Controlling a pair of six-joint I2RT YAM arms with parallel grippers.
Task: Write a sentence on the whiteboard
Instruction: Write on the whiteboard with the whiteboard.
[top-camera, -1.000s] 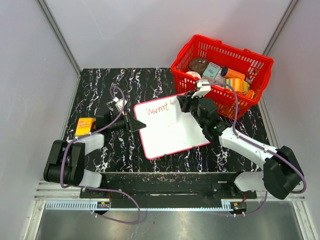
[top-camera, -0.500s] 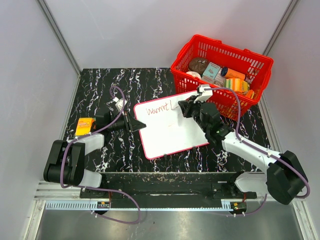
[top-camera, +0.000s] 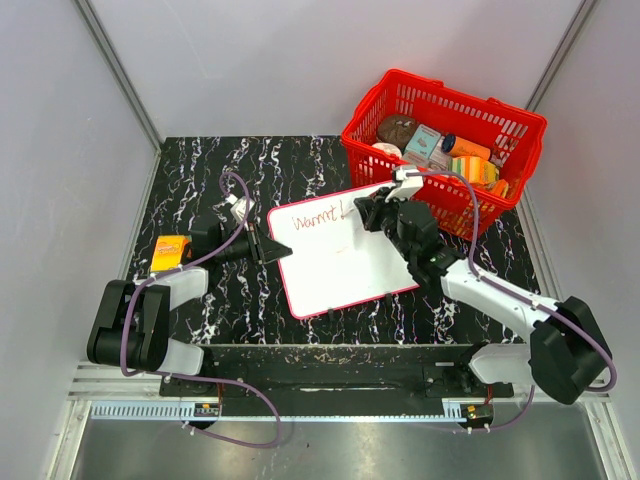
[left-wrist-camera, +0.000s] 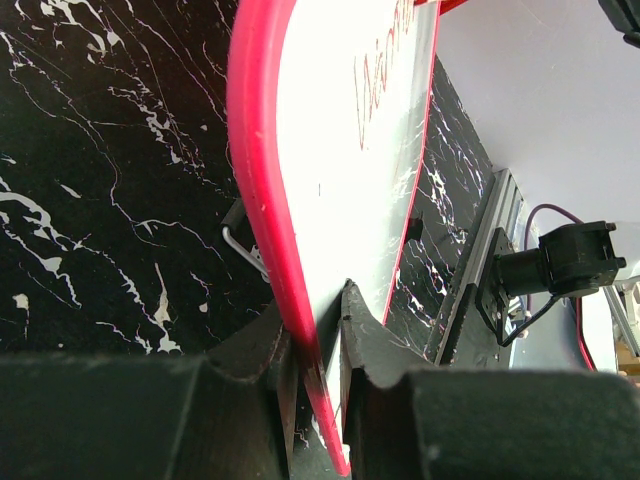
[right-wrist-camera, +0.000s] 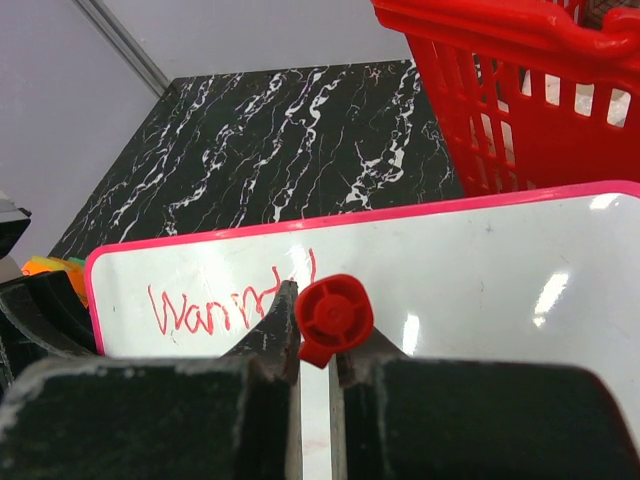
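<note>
The whiteboard (top-camera: 340, 265) lies tilted on the black marbled table, white with a thin red frame. My left gripper (top-camera: 278, 248) is shut on its left edge; the left wrist view shows the red frame (left-wrist-camera: 262, 170) pinched between both fingers (left-wrist-camera: 370, 345). My right gripper (top-camera: 358, 208) is shut on a red marker (right-wrist-camera: 335, 318), which stands upright with its tip hidden against the board (right-wrist-camera: 480, 260). Of the sentence (right-wrist-camera: 205, 308), red letters reading roughly "Warmt" and a tall stroke show near the top edge (top-camera: 315, 219).
A red basket (top-camera: 440, 92) full of groceries stands at the back right, just behind my right gripper, and its wall (right-wrist-camera: 520, 90) is close above the board. A small orange object (top-camera: 169, 250) lies at the table's left edge beside the left arm.
My right gripper has shifted a little back and forth with the marker near the board's top edge, past the last letter. The left gripper and the board have stayed still.
</note>
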